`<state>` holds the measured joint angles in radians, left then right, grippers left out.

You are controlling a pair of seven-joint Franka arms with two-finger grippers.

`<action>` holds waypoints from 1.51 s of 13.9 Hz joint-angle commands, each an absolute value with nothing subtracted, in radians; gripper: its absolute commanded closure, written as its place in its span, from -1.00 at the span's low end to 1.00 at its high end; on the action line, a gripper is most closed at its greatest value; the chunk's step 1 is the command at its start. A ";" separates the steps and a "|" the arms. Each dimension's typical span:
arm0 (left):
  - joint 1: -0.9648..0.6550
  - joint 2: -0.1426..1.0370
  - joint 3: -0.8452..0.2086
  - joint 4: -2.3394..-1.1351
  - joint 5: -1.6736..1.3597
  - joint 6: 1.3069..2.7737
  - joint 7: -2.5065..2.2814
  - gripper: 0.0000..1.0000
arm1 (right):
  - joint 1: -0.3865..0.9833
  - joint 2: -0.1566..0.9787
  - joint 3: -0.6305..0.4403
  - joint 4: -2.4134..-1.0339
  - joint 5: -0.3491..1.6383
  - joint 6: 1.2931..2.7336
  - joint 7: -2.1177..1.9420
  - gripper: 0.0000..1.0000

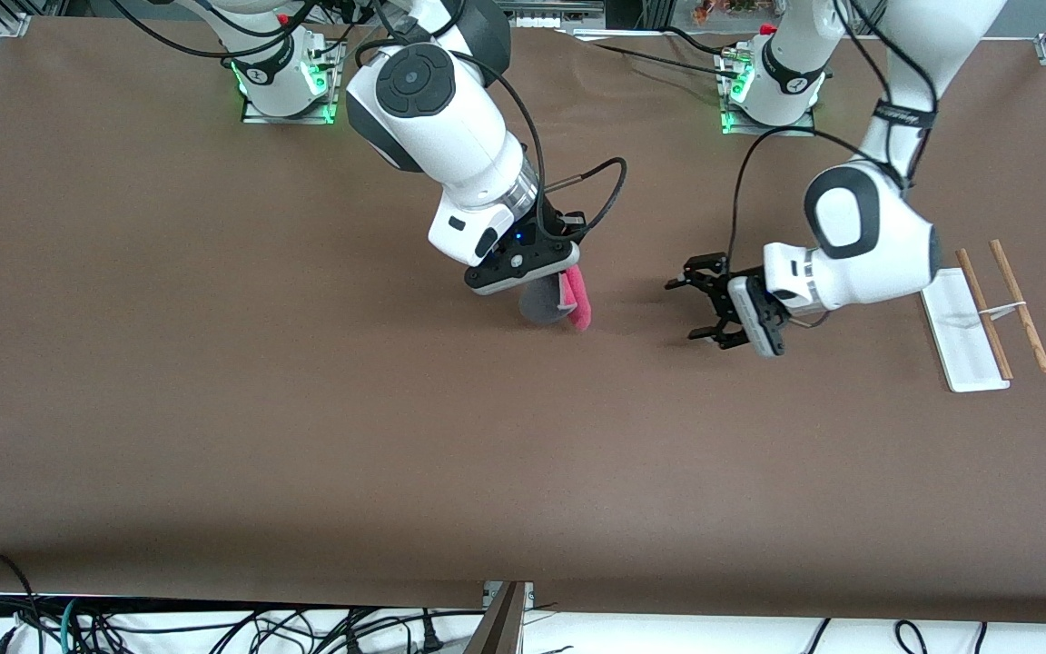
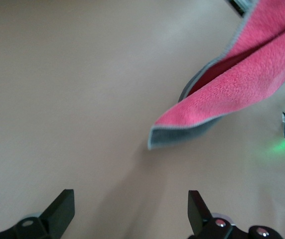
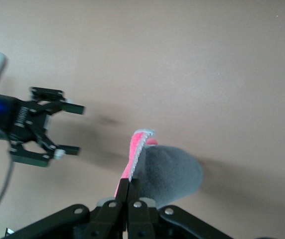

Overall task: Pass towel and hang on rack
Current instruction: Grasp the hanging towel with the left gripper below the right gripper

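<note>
The towel (image 1: 570,304), pink-red on one side and dark grey on the other, hangs over the middle of the table. My right gripper (image 1: 563,283) is shut on its upper edge. The right wrist view shows the fingertips (image 3: 133,186) pinched on the towel (image 3: 172,172). My left gripper (image 1: 692,309) hovers open and turned sideways toward the towel, a short gap away, with nothing between its fingers (image 2: 63,206). The towel (image 2: 242,84) hangs ahead of it in the left wrist view. The rack (image 1: 963,341), a white base with two wooden rods (image 1: 1021,307), stands at the left arm's end of the table.
Brown table cover (image 1: 305,409) all around. The arm bases (image 1: 287,73) with green lights stand along the edge farthest from the front camera. Cables (image 1: 214,627) lie below the table's near edge. My left gripper (image 3: 72,128) also shows in the right wrist view.
</note>
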<state>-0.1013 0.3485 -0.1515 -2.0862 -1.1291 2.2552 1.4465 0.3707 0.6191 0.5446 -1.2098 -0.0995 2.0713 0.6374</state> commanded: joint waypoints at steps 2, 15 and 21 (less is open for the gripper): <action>-0.156 0.429 -0.146 -2.071 -1.249 2.279 1.673 -1.00 | 0.379 0.621 0.554 -1.183 -0.110 2.069 0.653 1.00; -0.302 0.554 -0.144 -1.924 -1.405 2.352 1.848 -1.00 | 0.437 0.620 0.555 -1.108 -0.106 2.095 0.652 1.00; -0.304 0.540 -0.144 -1.921 -1.390 2.350 1.845 0.84 | 0.453 0.626 0.555 -1.111 -0.109 2.095 0.653 1.00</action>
<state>-0.2950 0.5421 -0.1497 -1.9304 -1.3767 2.3500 1.8208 0.4385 0.6197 0.5544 -1.1238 -0.0994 2.0892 0.6375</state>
